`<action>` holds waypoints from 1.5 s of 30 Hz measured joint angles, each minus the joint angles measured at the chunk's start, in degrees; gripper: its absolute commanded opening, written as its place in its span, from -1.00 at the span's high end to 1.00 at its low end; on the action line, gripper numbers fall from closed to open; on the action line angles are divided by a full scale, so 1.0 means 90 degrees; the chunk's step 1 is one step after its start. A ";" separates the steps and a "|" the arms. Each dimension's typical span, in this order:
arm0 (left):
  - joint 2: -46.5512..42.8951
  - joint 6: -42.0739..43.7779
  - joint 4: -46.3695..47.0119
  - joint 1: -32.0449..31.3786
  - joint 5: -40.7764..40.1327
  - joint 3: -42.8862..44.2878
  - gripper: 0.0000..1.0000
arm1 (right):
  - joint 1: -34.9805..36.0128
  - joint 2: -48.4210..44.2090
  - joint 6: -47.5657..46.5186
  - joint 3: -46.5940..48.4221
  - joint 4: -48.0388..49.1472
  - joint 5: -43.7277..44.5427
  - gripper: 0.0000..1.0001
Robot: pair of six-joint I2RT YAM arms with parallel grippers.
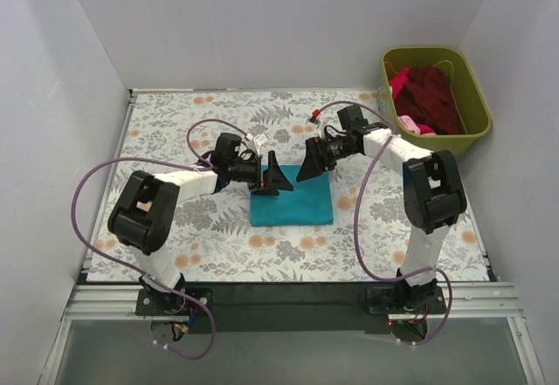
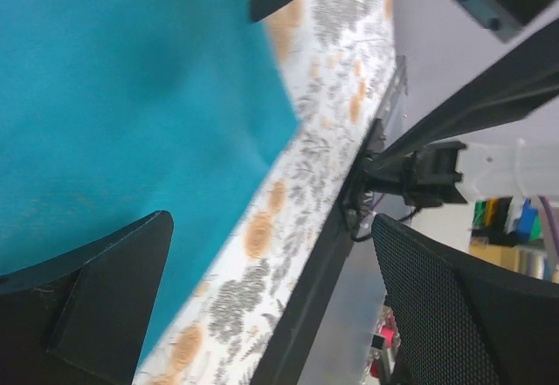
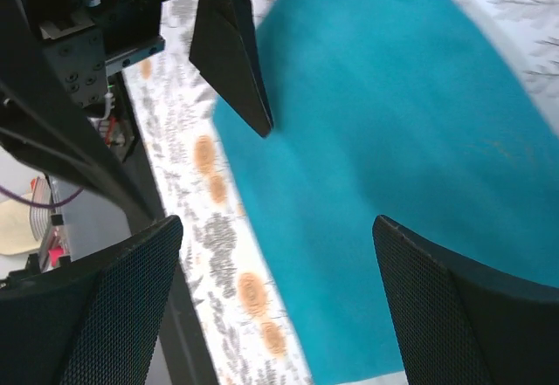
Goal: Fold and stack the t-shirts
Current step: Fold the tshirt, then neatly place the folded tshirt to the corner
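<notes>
A teal t-shirt (image 1: 293,197) lies folded into a flat rectangle in the middle of the table; it also shows in the left wrist view (image 2: 113,97) and the right wrist view (image 3: 393,167). My left gripper (image 1: 277,179) is open and empty over the shirt's far left corner. My right gripper (image 1: 309,163) is open and empty over its far edge. A dark maroon t-shirt (image 1: 434,97) with some pink cloth (image 1: 410,125) lies bunched in the olive-green bin (image 1: 476,127).
The bin stands at the back right corner against the wall. The table has a floral cover (image 1: 175,132). Grey walls close the left, back and right sides. A dark rail (image 1: 288,293) runs along the near edge.
</notes>
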 measured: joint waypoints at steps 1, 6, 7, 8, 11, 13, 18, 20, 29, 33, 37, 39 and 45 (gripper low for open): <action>0.0277 0.0000 0.0022 0.0061 -0.0019 0.0002 -0.97 | -0.0032 0.0226 -0.0012 0.0085 0.0041 0.0034 -0.92; 0.1144 0.0044 0.0136 0.0520 0.0209 0.0121 -0.96 | -0.0306 0.1355 -0.0092 0.0255 0.0146 0.0036 -0.91; 0.1144 0.0121 0.0148 0.0537 0.0187 0.0151 -0.96 | -0.0376 0.1387 -0.0095 0.0294 0.0138 -0.0049 -0.91; 0.1144 0.0197 0.0168 0.0539 0.0165 0.0170 -0.96 | -0.0401 0.1372 -0.0121 0.0304 0.0138 -0.0024 -0.91; 0.1049 0.0379 0.0121 0.0529 0.0100 0.0168 -0.96 | -0.0410 0.1311 -0.0214 0.0311 0.0104 0.0039 -0.91; 0.0852 0.0512 -0.0007 0.0505 -0.0087 0.0151 -0.96 | -0.0386 0.1212 -0.0299 0.0325 0.0002 0.0168 -0.91; -0.0296 0.0930 -0.0814 0.0554 -0.0996 0.0197 -0.96 | -0.0321 0.0491 -0.0328 0.0486 -0.0301 0.1180 -0.91; -0.0916 0.1134 -0.1229 0.0624 -0.1530 0.0393 -0.96 | -0.0170 0.0005 -0.0306 0.0515 -0.0321 0.1914 -0.92; -0.2370 0.1899 -0.2416 0.1144 -0.3332 0.1319 -0.96 | 0.1938 -0.0461 -0.0143 0.0903 -0.0316 0.4782 -0.92; -0.2684 0.2108 -0.2822 0.1166 -0.3643 0.1302 -0.96 | 0.2382 0.0389 -0.0143 0.1270 -0.0508 0.5251 -0.95; -0.2800 0.2242 -0.3033 0.1166 -0.3789 0.1304 -0.96 | 0.2392 0.1020 -0.0330 0.1336 -0.0687 0.5343 -0.97; -0.2810 0.2302 -0.3128 0.1166 -0.3861 0.1307 -0.96 | 0.2370 0.1105 -0.0498 0.1222 -0.0787 0.5401 -0.97; -0.2807 0.2506 -0.3388 0.1166 -0.4007 0.1375 -0.96 | 0.2118 0.0459 -0.1239 0.0143 -0.0680 0.5333 -0.97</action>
